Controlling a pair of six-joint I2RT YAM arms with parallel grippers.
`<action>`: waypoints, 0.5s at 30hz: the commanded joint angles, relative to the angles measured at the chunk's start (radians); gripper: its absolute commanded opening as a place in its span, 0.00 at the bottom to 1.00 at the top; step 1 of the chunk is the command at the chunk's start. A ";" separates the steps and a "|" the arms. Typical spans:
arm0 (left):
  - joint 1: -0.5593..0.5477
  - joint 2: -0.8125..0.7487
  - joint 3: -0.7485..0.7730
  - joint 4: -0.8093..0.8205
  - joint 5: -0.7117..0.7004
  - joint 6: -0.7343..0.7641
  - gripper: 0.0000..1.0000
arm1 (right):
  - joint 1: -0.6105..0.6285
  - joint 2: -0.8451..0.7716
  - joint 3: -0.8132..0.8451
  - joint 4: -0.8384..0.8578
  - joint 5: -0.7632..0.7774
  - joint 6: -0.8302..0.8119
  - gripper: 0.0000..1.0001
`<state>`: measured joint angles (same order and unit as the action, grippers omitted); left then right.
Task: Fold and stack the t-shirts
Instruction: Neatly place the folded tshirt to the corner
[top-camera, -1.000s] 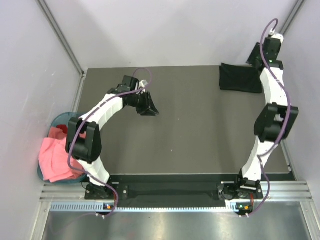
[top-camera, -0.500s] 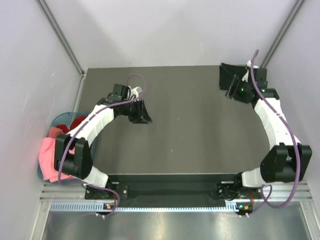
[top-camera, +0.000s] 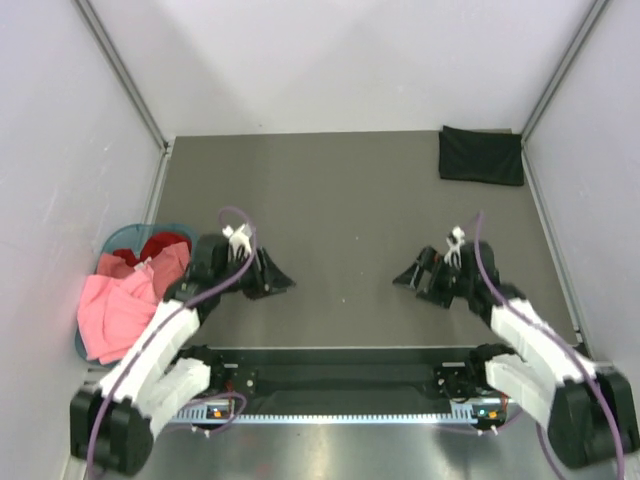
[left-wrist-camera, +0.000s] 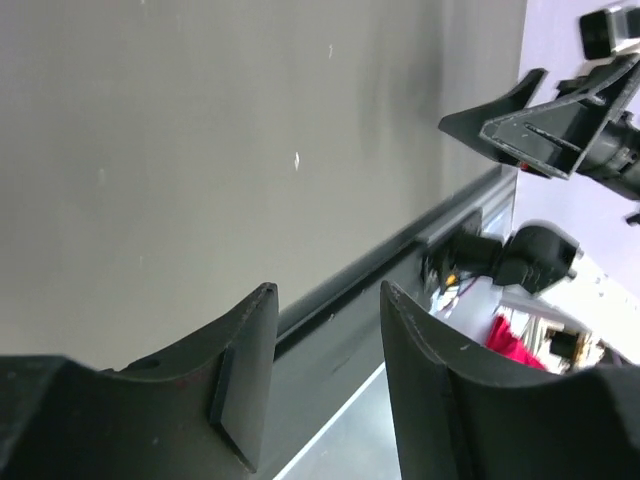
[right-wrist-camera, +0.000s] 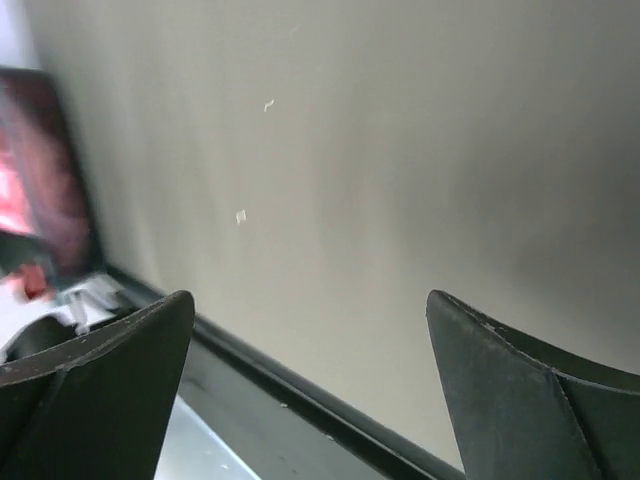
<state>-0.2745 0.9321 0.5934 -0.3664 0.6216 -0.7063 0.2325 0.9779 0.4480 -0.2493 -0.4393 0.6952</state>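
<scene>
Hidden: teal basket (top-camera: 118, 238), under pink t-shirt (top-camera: 112, 315), red t-shirt (top-camera: 152, 246)
Black t-shirt (top-camera: 481, 155): upper right, far from both
Left gripper (top-camera: 283, 282): parted, empty
Right gripper (top-camera: 403, 280): spread, empty

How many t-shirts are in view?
3: a folded black fabric t-shirt at the far right corner; a pink fabric t-shirt and a red fabric t-shirt in the round teal basket, left. More may hide beneath.

The black t-shirt (top-camera: 481, 155) is plain and unprinted against the dark grey desk (top-camera: 350, 200). The pink t-shirt (top-camera: 112, 315) and red t-shirt (top-camera: 152, 247) are plain too, over a teal basket (top-camera: 79, 346). White arms (top-camera: 160, 335) carry purple cables (top-camera: 236, 214).
</scene>
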 joint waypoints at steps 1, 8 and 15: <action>0.000 -0.207 -0.183 0.060 0.015 -0.047 0.50 | 0.021 -0.242 -0.189 0.220 -0.087 0.208 1.00; 0.000 -0.872 -0.391 0.060 0.015 -0.047 0.50 | 0.024 -0.951 -0.374 -0.075 -0.050 0.314 1.00; 0.000 -0.900 -0.449 0.060 0.015 -0.047 0.50 | 0.024 -1.024 -0.374 -0.338 -0.119 0.175 1.00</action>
